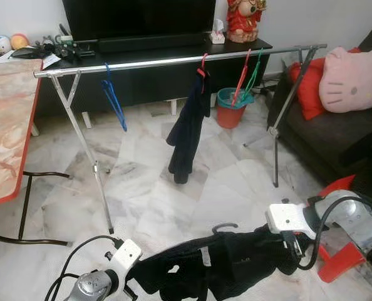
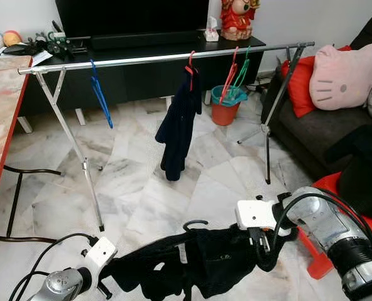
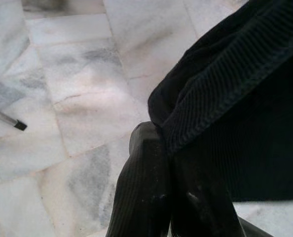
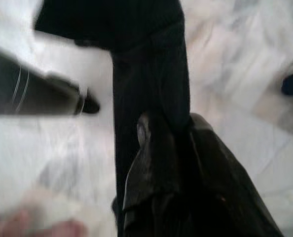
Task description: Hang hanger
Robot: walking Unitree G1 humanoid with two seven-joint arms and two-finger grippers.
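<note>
The left gripper (image 1: 131, 283) and right gripper (image 1: 294, 246) are pinching a soft, floppy black shirt (image 1: 223, 263) on its hanger (image 1: 225, 227), best lifted by its stiff hook.

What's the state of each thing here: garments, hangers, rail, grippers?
Black garment: on a hanger, held stretched between both grippers, low over the floor.
Hanger hook: sticking up from the garment, not on the rail.
Left gripper: shut on the garment's hem.
Right gripper: shut on the garment.
Rail: standing.
Dark garment: hanging.
Blue hanger: hanging, bare.
</note>
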